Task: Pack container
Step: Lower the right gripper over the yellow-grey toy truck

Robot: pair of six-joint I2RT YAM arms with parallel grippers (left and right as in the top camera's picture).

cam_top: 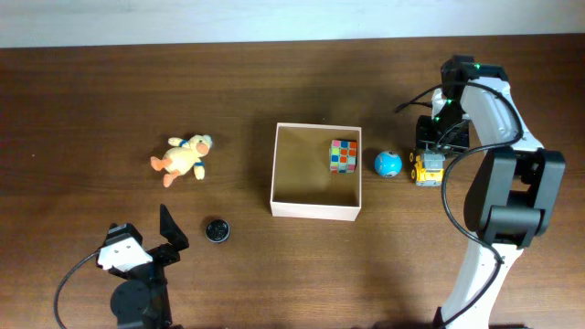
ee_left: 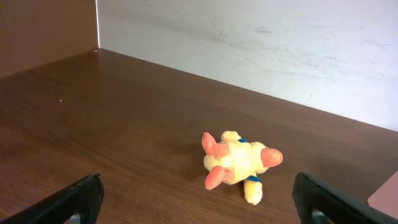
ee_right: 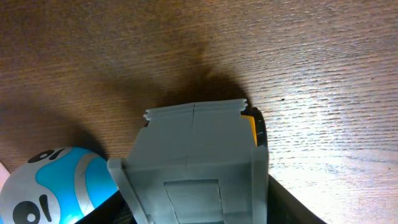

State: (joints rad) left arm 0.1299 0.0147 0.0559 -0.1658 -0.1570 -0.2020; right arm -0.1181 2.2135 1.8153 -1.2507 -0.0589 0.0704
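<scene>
Left fingers [ee_left: 73,200]: spread wide, empty, near front-left corner of table [cam_top: 91,110].
Right fingers [cam_top: 442,135]: at yellow-grey toy vehicle [cam_top: 428,168], near right edge; whether they pinch it cannot be told.

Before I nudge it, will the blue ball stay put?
Probably not: the ball looks round and smooth, so it likely rolls. The box wall and truck flank it, which may stop it. Its glossy shell may slip in a pinch.

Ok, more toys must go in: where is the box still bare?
The container's left half and near side are bare; the colour cube sits in its far right corner. Outside its right wall, crowded: blue ball, toy truck, right fingers.
</scene>
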